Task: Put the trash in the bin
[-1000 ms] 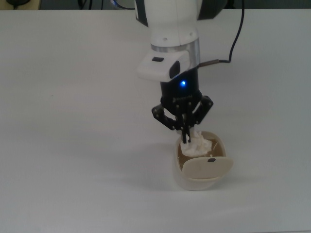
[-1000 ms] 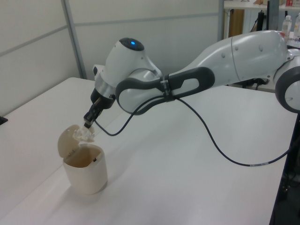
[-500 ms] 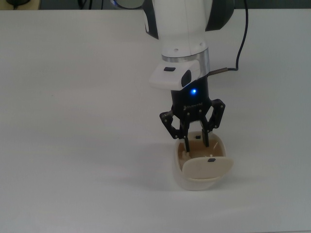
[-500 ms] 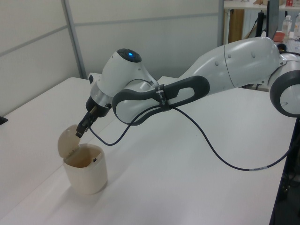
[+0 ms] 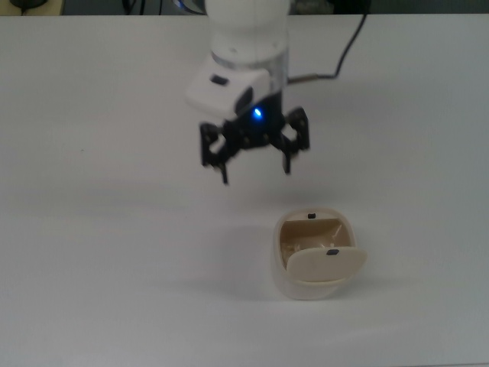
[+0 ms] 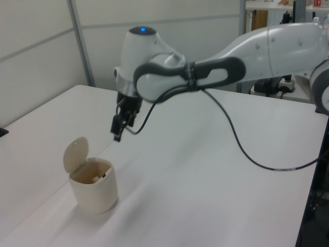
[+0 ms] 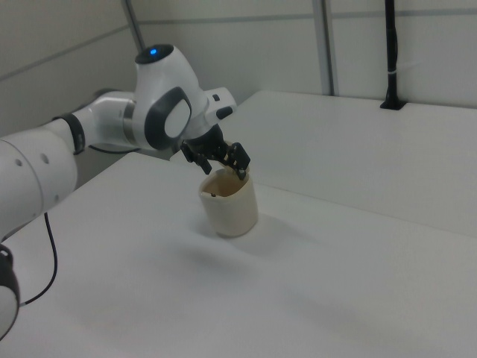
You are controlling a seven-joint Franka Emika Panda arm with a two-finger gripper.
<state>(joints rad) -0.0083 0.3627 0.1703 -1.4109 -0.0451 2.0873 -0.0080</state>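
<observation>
Trash [image 5: 294,246] lies inside the bin [image 5: 315,287], the gripper [image 5: 255,162] hangs empty, jaws spread wide, so only retreat seems left.

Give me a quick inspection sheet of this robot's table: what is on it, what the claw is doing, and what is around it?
Surface: white table, bare apart from the bin and a black pole.
Bin: cream tub standing upright, flap lid tilted open.
Trash: pale crumpled bits show inside the bin; none in the claw.
Clutter: nothing seen.
Gripper: gripper open and empty, held in the air away from the bin, toward the top view's upper left of it.
Cables: black cable hangs from the arm down to the table. A black pole stands on the table in the right view.
Surroundings: pale panelled walls; a shelf with bottles at the left view's far right.
</observation>
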